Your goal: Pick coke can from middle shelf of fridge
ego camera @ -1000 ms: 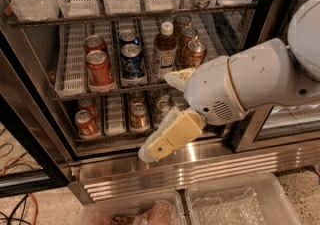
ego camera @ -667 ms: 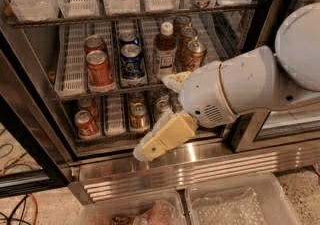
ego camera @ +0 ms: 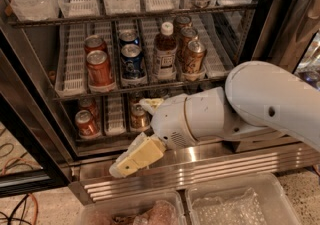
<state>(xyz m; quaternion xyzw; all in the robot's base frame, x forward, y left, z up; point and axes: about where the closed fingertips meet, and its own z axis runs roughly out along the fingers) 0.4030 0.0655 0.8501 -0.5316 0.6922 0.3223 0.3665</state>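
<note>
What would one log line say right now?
gripper: open, empty, below middle shelf | coke can: on middle shelf, ungrasped

The coke can is red with a silver top. It stands upright at the front of a white slotted lane, on the left part of the middle shelf. This shelf is a wire rack carrying white plastic lanes, inside the fridge, which has black frames and a ribbed steel base. The gripper is lower than this shelf, in front of the lower rack and well apart from the coke can. Its jaws are spread apart and hold nothing.
</note>
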